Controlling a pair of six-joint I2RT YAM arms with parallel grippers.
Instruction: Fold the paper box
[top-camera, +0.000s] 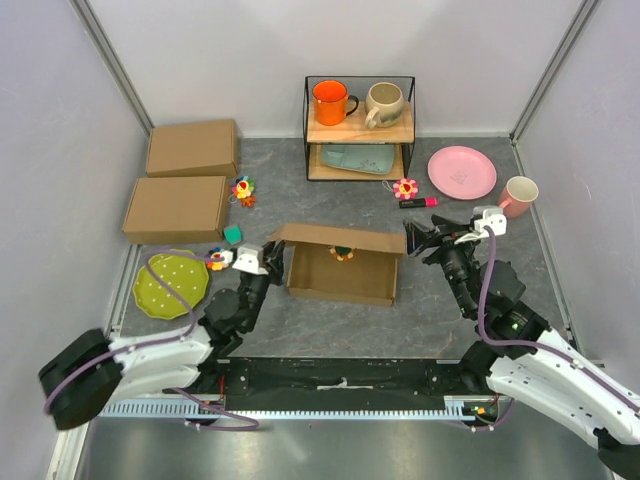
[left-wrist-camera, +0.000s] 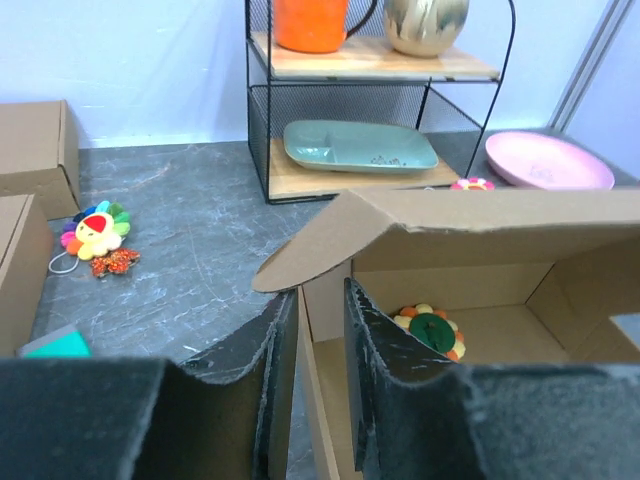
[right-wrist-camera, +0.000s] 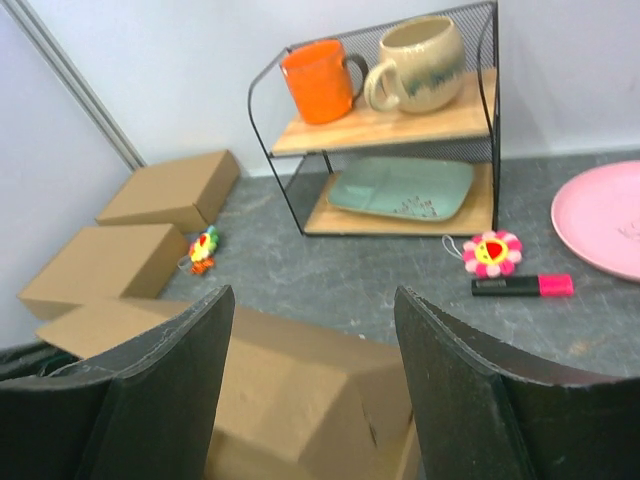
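The paper box (top-camera: 340, 282) is a shallow brown cardboard mailer in the middle of the table. Its lid (top-camera: 345, 238) is half raised over the back. A small flower toy (top-camera: 343, 254) lies inside, also seen in the left wrist view (left-wrist-camera: 430, 330). My left gripper (top-camera: 272, 255) stands above the box's left wall. In the left wrist view (left-wrist-camera: 318, 295) its jaws are narrowly open at the left end of the raised lid. My right gripper (top-camera: 412, 238) is wide open at the lid's right rear corner. In the right wrist view (right-wrist-camera: 315, 295) it hovers over the lid (right-wrist-camera: 300, 390).
Two other brown boxes (top-camera: 192, 148) (top-camera: 175, 208) lie at the back left. A wire shelf (top-camera: 359, 130) holds mugs and a teal plate. A pink plate (top-camera: 461, 172), pink mug (top-camera: 520, 193), marker (top-camera: 418, 203), green dotted plate (top-camera: 170, 283) and flower toys (top-camera: 243, 190) (top-camera: 405, 188) surround the box.
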